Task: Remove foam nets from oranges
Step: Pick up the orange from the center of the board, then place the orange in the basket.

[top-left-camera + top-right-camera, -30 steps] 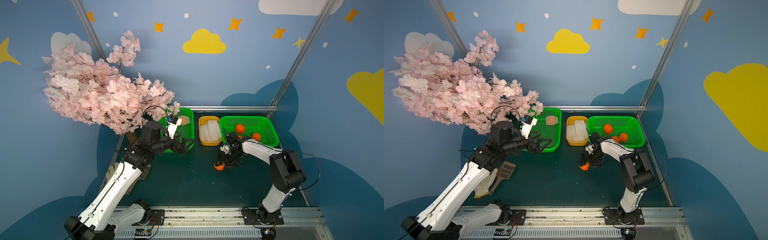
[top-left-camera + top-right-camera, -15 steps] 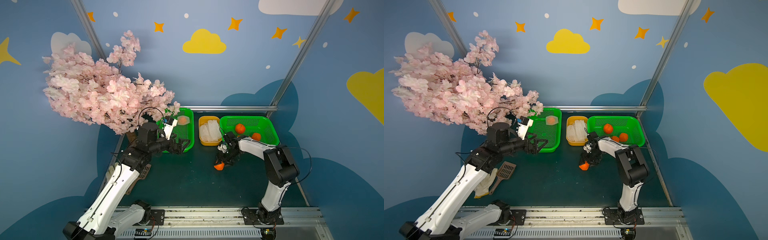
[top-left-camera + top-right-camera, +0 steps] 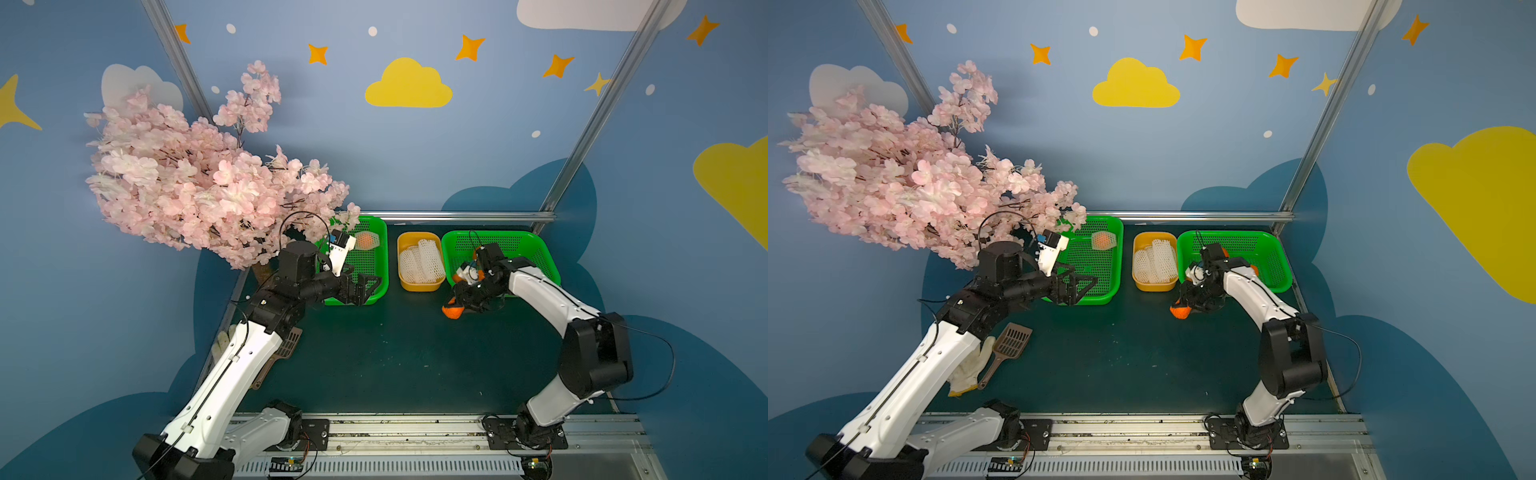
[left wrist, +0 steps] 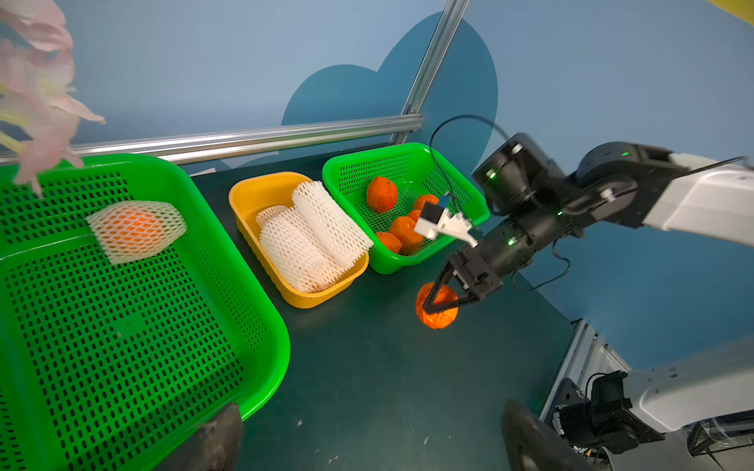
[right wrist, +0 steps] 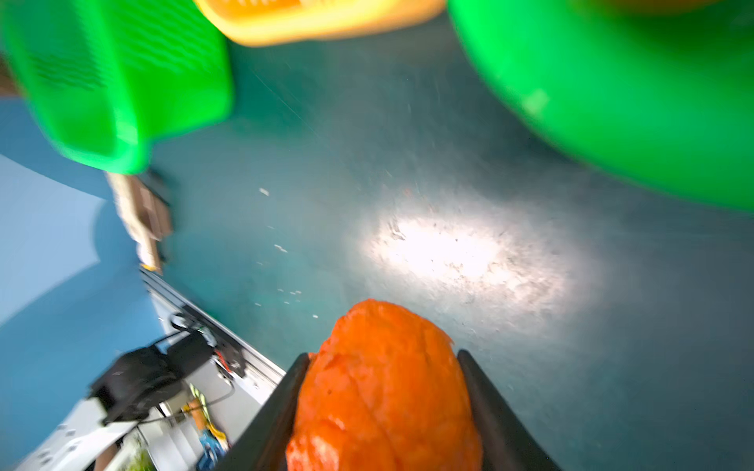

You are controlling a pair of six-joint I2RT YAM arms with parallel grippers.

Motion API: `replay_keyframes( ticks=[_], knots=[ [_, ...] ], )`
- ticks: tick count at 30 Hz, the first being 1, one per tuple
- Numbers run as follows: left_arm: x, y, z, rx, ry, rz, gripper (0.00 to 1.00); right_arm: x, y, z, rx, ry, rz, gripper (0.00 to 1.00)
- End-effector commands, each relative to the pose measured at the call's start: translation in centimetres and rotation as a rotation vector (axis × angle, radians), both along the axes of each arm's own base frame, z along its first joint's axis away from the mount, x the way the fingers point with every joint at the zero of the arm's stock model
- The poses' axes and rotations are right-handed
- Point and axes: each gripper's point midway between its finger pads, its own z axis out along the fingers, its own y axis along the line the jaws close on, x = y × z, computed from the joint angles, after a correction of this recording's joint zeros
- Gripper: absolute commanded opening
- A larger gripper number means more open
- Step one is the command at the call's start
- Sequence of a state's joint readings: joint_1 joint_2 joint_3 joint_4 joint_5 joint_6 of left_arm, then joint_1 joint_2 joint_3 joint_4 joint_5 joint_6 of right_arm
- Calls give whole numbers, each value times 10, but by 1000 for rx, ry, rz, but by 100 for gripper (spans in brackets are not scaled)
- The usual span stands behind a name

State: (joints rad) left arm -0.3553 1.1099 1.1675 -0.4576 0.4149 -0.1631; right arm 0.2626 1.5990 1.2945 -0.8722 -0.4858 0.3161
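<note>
My right gripper (image 3: 457, 305) (image 5: 382, 357) is shut on a bare orange (image 3: 453, 312) (image 4: 438, 316) (image 5: 383, 391), low over the table in front of the right green basket (image 3: 540, 253). That basket holds several bare oranges (image 4: 402, 228). An orange still in its foam net (image 3: 366, 240) (image 4: 134, 230) lies at the back of the left green basket (image 3: 380, 266). Empty foam nets (image 3: 419, 259) (image 4: 310, 236) fill the yellow tub (image 3: 419, 286). My left gripper (image 3: 365, 286) (image 4: 371, 444) hangs open over the left basket's near right corner, with nothing between its fingers.
A pink blossom tree (image 3: 199, 187) overhangs the back left and the left arm. A brown slotted scoop (image 3: 1011, 343) and a white glove (image 3: 967, 370) lie at the left by the left arm. A metal rail (image 3: 415, 428) runs along the front edge.
The right gripper's jaws have closed on the bare orange and carried it a little toward the right basket. The left arm has hardly shifted.
</note>
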Motion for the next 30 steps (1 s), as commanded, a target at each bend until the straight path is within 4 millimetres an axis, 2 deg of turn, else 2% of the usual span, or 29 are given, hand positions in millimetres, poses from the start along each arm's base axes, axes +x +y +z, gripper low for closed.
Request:
replay_keyframes(
  ticks=[1,5,7,10,15,19,22,25,30],
  knots=[
    [13,-12,5,-40,15,-33,98,5,-26,38,13,-31,-71,40],
    [37,-20,-7,-50,109,-8,98,41,-77,49,-93,-77,-228,40],
    [52,-25,-18,-44,187,17,99,66,-108,51,-165,-113,-310,40],
    [77,-26,-42,-16,304,81,99,104,-148,49,-252,-142,-388,42],
    [114,-21,-82,-23,463,176,98,163,-192,33,-376,-130,-423,42],
    [143,-9,-102,-32,511,250,98,197,-210,12,-452,-102,-417,43],
    [162,6,-120,-8,541,334,98,215,-211,-11,-457,-91,-402,44],
    [179,18,-141,32,555,410,99,227,-208,-32,-435,-80,-390,48],
    [208,24,-169,10,601,488,98,241,-192,-47,-365,-102,-351,53]
  ],
)
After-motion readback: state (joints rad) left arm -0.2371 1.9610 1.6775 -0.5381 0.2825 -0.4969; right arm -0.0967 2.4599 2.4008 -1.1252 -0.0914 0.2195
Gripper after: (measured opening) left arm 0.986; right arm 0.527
